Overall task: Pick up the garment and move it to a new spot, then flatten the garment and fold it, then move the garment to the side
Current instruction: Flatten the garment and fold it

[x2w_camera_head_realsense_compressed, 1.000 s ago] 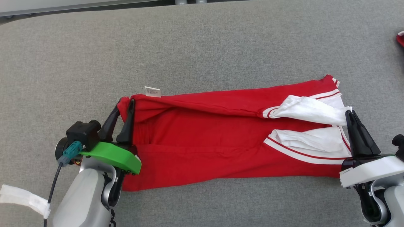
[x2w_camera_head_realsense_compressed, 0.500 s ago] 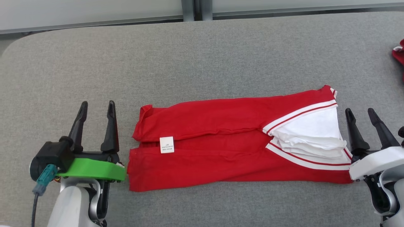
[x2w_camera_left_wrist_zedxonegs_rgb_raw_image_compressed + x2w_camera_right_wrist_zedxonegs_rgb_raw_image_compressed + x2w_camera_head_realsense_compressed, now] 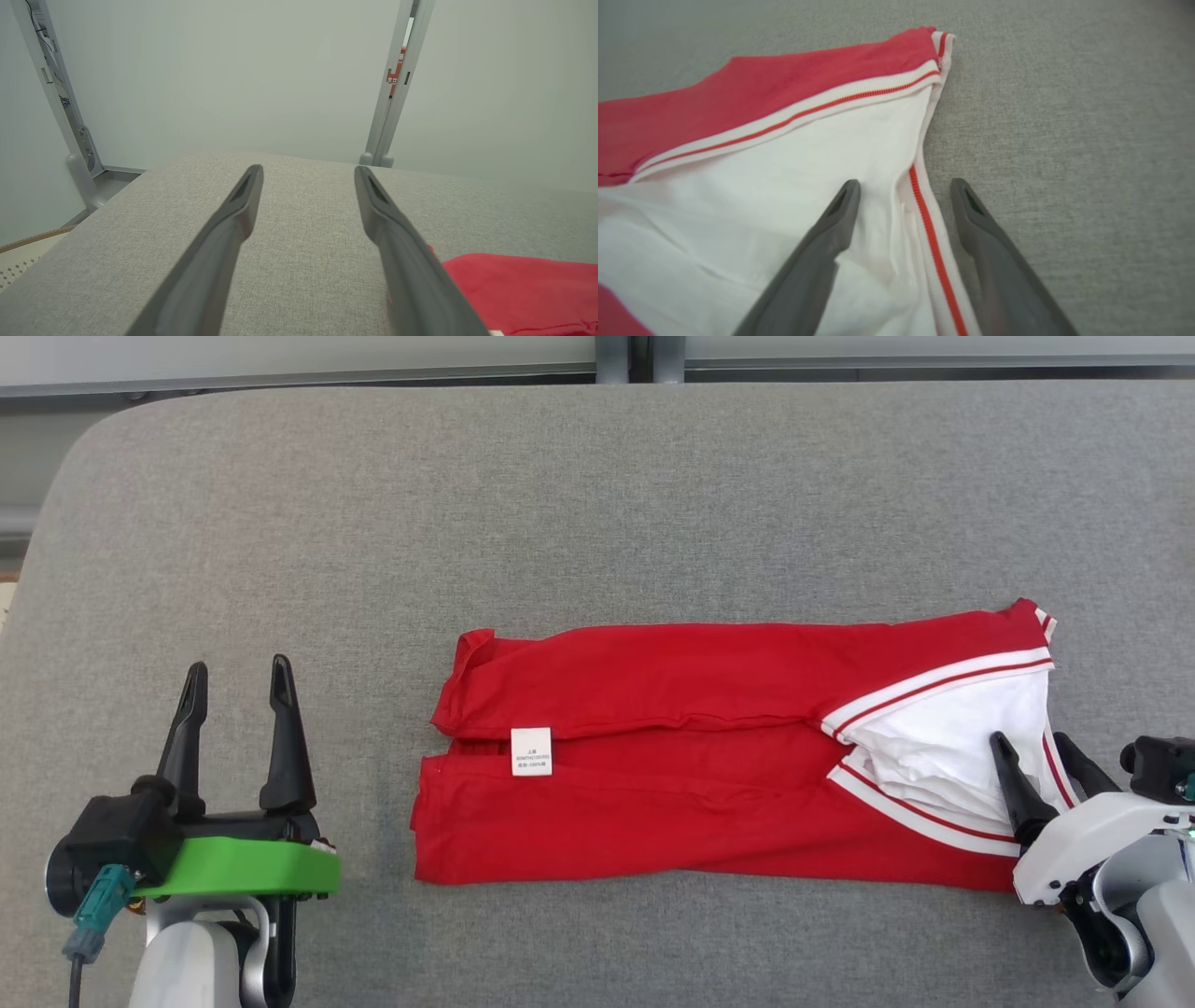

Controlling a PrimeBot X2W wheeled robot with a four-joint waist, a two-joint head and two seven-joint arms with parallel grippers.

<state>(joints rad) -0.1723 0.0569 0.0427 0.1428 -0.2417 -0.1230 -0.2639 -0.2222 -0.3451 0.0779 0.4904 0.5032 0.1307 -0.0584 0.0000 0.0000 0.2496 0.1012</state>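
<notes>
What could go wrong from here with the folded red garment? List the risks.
1. The right gripper, open, straddles the striped edge of the garment beside the loose white lining; closing there might catch one layer only and pull the fold apart.
2. The left gripper stands open over bare table, apart from the garment; a one-sided pull would likely skew it.
3. The curled corner at the upper left may bunch in a further fold.

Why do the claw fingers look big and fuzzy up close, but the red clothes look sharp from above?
Left wrist view: the left claw sits near the wide lens, so it looks huge and soft. Right wrist view: same for the right claw. Head view: even light, red garment crisp.
</notes>
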